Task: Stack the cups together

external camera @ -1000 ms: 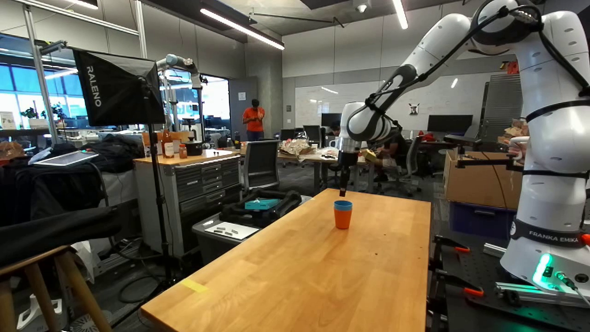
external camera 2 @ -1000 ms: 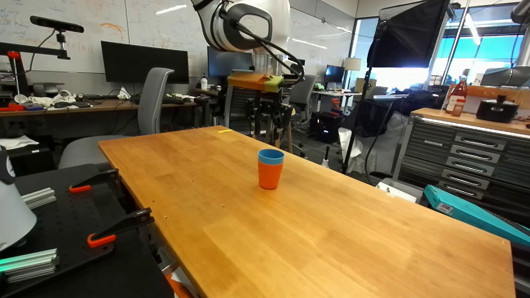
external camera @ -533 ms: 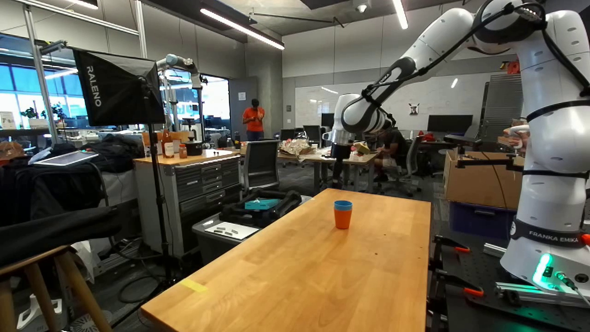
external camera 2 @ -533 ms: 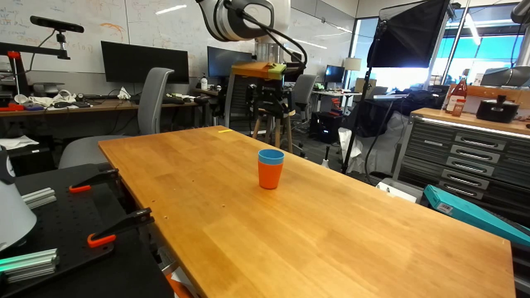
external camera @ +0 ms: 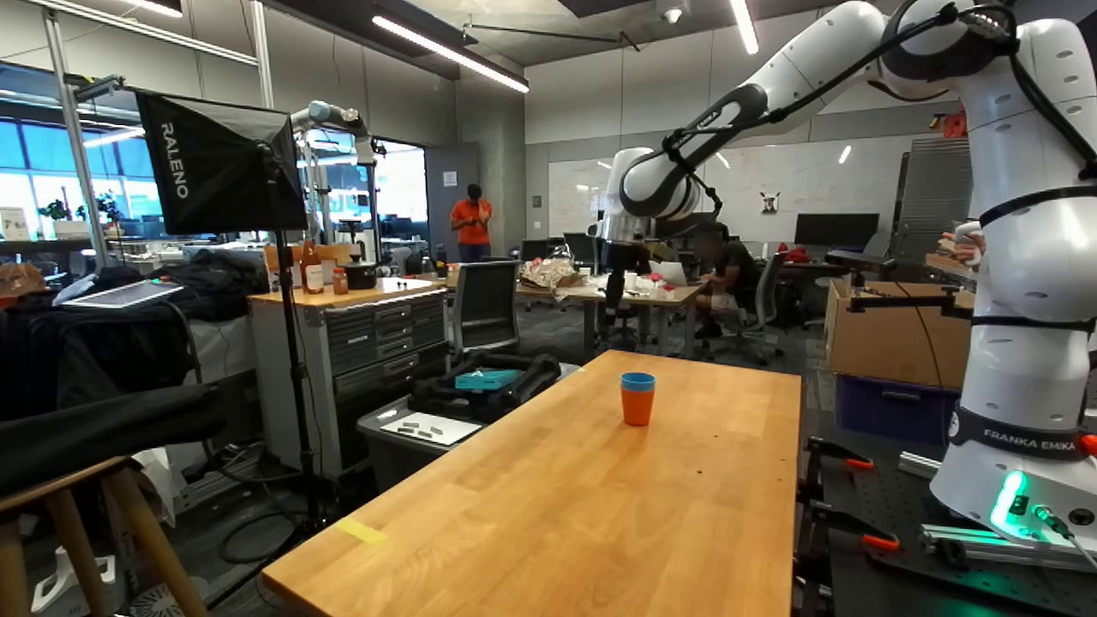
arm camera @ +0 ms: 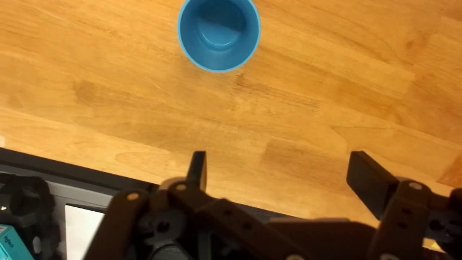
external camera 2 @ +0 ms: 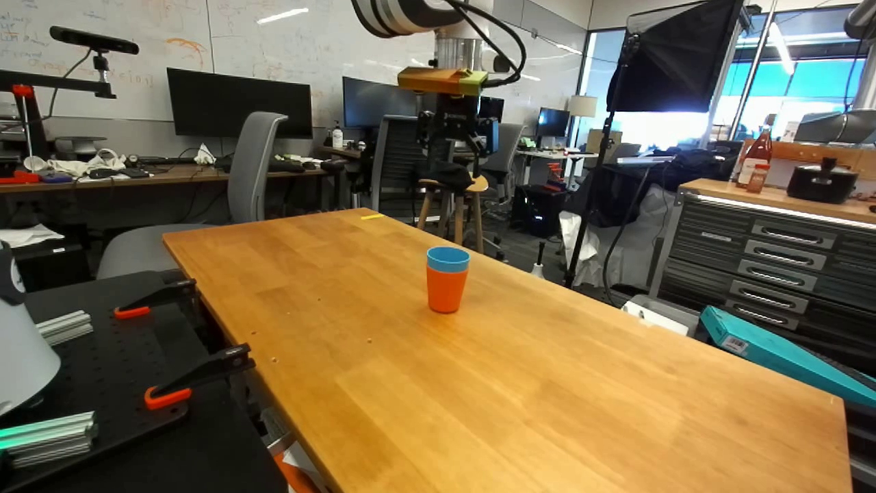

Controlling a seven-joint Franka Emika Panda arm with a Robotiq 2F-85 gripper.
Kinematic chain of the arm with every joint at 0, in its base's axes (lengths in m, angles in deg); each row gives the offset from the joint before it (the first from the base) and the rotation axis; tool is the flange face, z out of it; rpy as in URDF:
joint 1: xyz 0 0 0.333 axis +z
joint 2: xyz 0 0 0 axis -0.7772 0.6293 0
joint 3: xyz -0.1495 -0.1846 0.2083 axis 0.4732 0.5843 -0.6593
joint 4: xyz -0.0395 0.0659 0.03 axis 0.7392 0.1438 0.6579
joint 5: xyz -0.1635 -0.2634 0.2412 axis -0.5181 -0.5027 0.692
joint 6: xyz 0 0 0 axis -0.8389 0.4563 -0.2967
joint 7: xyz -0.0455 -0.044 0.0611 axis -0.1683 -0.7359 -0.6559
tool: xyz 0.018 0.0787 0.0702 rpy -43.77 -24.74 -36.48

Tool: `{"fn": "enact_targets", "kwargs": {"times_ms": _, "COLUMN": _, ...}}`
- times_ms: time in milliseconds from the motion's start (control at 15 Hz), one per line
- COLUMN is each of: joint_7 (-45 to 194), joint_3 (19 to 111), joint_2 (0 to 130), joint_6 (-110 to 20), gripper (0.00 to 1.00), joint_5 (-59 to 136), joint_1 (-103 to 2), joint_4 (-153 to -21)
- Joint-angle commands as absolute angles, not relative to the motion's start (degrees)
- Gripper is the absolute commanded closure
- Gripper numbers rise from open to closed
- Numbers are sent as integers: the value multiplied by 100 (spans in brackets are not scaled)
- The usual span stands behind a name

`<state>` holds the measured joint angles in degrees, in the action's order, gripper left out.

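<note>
Gripper [arm camera: 278,159] wide, holding nothing: the table [arm camera: 325,79] shows through the gap between its fingers [arm camera: 197,169]. It hangs well above the table, apart from the blue cup [arm camera: 219,39], which stands lower down and ahead of the fingertips in the wrist view, mouth up. In both exterior views that cup sits nested inside the orange cup [external camera 2: 447,293], upright on the table, a blue band showing above the orange.

Judged from how the cups lie, the stacking is done; the only step left is to take the tool clear. The next move should call for little more than going up and away to a rest pose, with nothing to grasp. If the nest had to be pressed deeper, the tool would first need to go across and over the cups, but the pair looks straight enough to leave alone.

As for edges, the table's long edge passes behind the finger bases in the wrist view; it is the one across from the robot's base [external camera: 1020,476]. Whether the fingertips are over the table or just past it, I cannot tell. Beyond that edge, lower than the tool, are a bin [arm camera: 81,194] and a teal box [arm camera: 13,243]. Room looks best upward. A low swing toward the cups could catch a finger on the rim and tip them. Clamps [external camera 2: 170,397] stand across the table from the tool, well apart from it.
</note>
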<state>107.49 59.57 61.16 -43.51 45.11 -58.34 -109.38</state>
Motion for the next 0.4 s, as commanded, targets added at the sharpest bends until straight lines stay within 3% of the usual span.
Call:
{"fn": "enact_targets", "kwargs": {"times_ms": 0, "joint_7": 10666, "joint_3": 6017, "joint_2": 6096, "joint_6": -3790, "gripper": 0, "joint_5": 4461, "joint_1": -5773, "joint_4": -10544}}
{"fn": "enact_targets", "kwargs": {"times_ms": 333, "joint_7": 10725, "joint_3": 6022, "joint_2": 6114, "joint_6": -3825, "gripper": 0, "joint_5": 4516, "joint_1": -5785, "joint_4": -10599}}
